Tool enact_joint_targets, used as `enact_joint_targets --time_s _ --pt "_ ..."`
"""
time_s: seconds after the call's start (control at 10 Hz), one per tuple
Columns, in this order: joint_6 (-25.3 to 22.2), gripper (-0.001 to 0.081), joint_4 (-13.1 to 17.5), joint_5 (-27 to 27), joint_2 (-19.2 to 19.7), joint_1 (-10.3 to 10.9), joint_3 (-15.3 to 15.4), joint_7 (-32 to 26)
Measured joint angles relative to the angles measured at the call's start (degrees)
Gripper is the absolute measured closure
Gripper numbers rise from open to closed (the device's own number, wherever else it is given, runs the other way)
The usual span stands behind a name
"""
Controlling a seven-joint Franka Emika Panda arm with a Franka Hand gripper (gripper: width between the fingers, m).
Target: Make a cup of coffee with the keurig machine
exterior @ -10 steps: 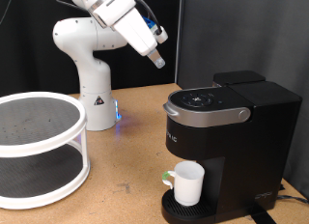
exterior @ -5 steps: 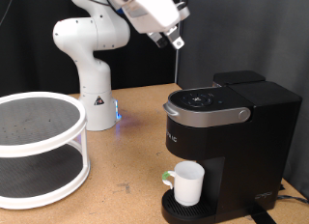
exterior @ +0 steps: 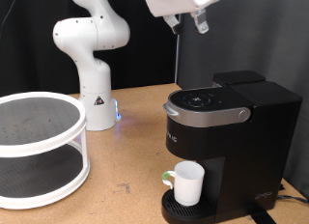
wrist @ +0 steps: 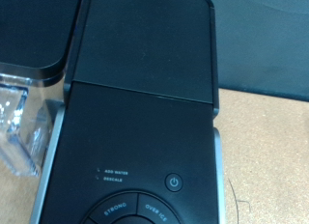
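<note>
The keurig machine stands at the exterior view's right, a black box with its lid down and a silver-grey rim. The cup, a small white mug, sits on the drip tray under the spout. My gripper hangs high at the exterior view's top, well above the machine and touching nothing. The wrist view looks straight down on the keurig machine's lid and its round power button. No fingers appear in that view. Nothing is seen between the fingers.
A white two-tier round rack stands at the exterior view's left on the wooden table. The arm's white base rises behind it. A clear water tank sits beside the machine's lid. A black curtain closes the back.
The gripper has swung up and towards the exterior view's right, from the view's upper middle to high above the machine. Cup and machine have not moved.
</note>
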Motion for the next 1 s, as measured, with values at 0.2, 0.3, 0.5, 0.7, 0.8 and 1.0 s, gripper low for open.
enact_joint_targets --time_s 0.2,0.3,0.5,0.7,0.8,1.0 --pt "-1.94 0.0003 4.64 -2.47 3.24 -0.01 1.05 1.06" --pt "-1.92 0.0003 6.19 -2.92 4.69 -0.01 1.37 1.42" --pt "-0.42 0.0003 7.36 -4.21 6.66 -0.02 1.94 1.73" --pt "1.33 0.0003 6.97 -6.13 7.97 -0.02 2.57 1.65" --pt "2.50 0.0003 6.32 -6.77 8.43 -0.01 2.86 1.51" --pt "6.12 0.0003 4.10 -8.24 9.20 -0.01 3.50 1.04"
